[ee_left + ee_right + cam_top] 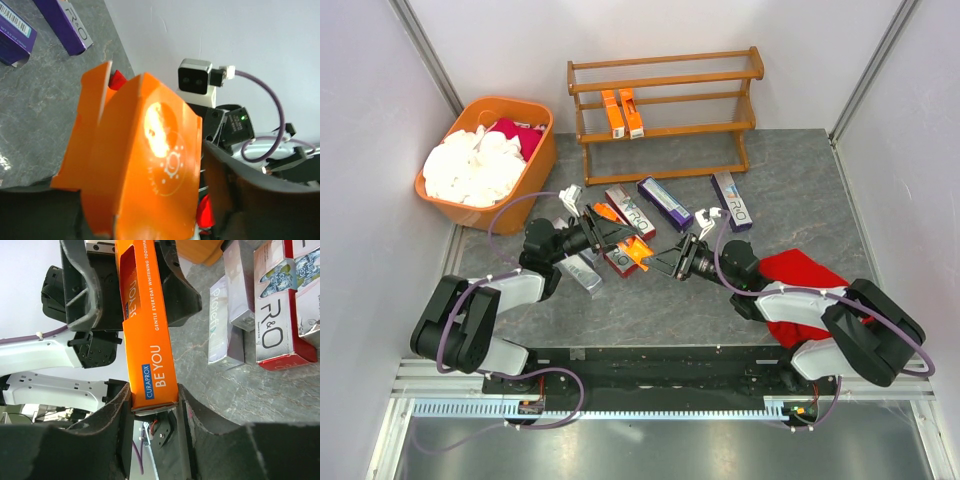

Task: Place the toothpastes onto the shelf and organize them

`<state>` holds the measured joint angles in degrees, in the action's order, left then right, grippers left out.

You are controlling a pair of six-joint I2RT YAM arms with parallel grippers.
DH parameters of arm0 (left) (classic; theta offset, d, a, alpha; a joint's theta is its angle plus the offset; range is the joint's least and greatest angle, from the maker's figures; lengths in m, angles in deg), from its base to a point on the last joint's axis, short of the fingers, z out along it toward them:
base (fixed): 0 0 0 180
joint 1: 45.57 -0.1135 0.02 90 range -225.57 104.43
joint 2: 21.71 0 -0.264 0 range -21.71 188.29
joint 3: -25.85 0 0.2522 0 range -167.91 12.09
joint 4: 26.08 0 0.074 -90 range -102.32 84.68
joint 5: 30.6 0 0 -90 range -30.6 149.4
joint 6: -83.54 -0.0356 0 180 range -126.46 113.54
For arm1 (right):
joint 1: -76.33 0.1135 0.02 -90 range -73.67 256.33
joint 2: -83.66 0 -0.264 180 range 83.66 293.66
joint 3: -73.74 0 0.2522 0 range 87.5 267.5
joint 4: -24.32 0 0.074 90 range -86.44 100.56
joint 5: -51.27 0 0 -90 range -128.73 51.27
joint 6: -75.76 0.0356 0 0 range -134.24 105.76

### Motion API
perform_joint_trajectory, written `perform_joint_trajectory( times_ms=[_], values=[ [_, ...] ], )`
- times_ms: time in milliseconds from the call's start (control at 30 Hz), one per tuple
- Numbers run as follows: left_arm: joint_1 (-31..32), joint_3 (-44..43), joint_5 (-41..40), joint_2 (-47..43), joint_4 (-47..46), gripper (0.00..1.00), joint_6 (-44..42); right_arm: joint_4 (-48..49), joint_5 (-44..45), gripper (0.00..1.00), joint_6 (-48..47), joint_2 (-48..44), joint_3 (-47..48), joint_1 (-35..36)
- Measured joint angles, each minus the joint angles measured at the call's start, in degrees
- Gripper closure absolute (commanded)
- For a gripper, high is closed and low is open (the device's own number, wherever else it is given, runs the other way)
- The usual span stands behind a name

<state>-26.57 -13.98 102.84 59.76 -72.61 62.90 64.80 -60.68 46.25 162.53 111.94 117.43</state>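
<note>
An orange toothpaste carton [635, 250] hangs above the table between both grippers. My left gripper [610, 234] is opening around one end, and the carton fills the left wrist view [145, 160]. My right gripper [153, 396] is shut on the other end, marked "CURAPROX BE YOU" [150, 340]; it is at centre in the top view [670, 262]. The wooden shelf [665, 128] stands at the back with two orange cartons [622, 113] on its middle tier. Red-and-silver [625, 207], purple [665, 203], purple-and-white [731, 200] and silver [582, 272] cartons lie on the table.
An orange plastic tub [538, 165] of white and red cloths stands at the back left. A red cloth [800, 272] lies under the right arm. White walls close in both sides and the back. Loose cartons lie just beyond the grippers [277, 305].
</note>
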Motion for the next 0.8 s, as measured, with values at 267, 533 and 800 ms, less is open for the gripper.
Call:
perform_joint_trajectory(
  times_ms=[267,533,800],
  values=[
    [0.00,-0.98,-1.77,-7.15,16.15,0.00,-8.02,-8.57,3.50,0.72,-2.45,-2.21,0.85,-0.31],
    [0.09,-4.09,-18.67,-23.98,43.45,0.00,-23.02,-14.21,7.76,0.73,-6.10,0.13,8.00,-4.50],
    [0.09,-4.15,-28.39,-29.46,53.94,0.00,-28.41,-21.33,12.13,0.72,-11.26,8.87,22.73,-10.05]
  ],
)
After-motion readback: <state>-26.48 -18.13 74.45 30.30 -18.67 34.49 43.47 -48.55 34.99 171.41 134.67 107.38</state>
